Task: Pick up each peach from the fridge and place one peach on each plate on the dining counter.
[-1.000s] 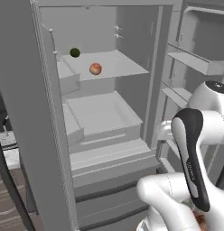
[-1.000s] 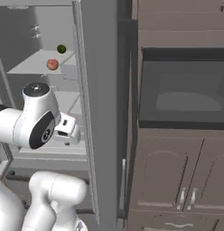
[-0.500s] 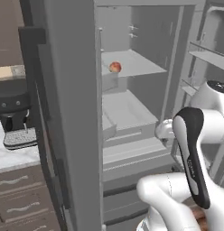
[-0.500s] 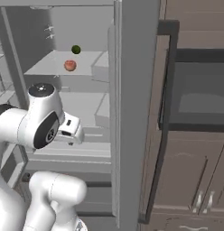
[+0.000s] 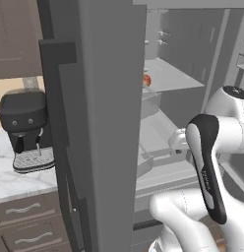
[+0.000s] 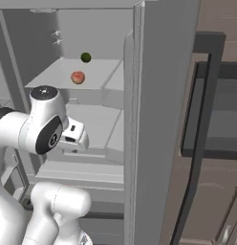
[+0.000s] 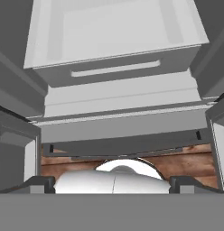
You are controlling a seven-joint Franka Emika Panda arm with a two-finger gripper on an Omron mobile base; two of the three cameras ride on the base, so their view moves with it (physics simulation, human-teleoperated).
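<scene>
Fridge shelf (image 6: 58,76) carries peach (image 6: 78,77), dark green ball (image 6: 85,57).

My arm (image 5: 212,147) is built from smooth, rounded white shells with a glossy plastic look. In the left base view one link carries a long black band (image 5: 206,172) running down its side, narrow and rounded at both ends, with faint pale lettering I can't read. In the right base view the joint housing (image 6: 46,136) shows a dark grey oval face with a small pale mark, topped by a flat dark cap (image 6: 43,93). A small boxy white block (image 6: 75,137) juts from it.
</scene>
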